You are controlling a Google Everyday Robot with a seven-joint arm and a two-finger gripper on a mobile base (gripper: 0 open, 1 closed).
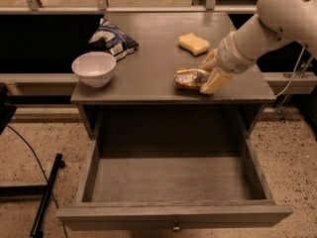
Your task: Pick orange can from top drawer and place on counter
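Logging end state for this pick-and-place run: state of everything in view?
top drawer: open, nothing inside
orange can: on its side on the counter, near the front edge
gripper: at the can's right end
bowl: upright, empty
snack bag: lying crumpled
sponge: lying flat

We note a white bowl (94, 68) at front left, a blue-white snack bag (113, 39) just behind it, and a yellow sponge (194, 43) well apart, rightward.
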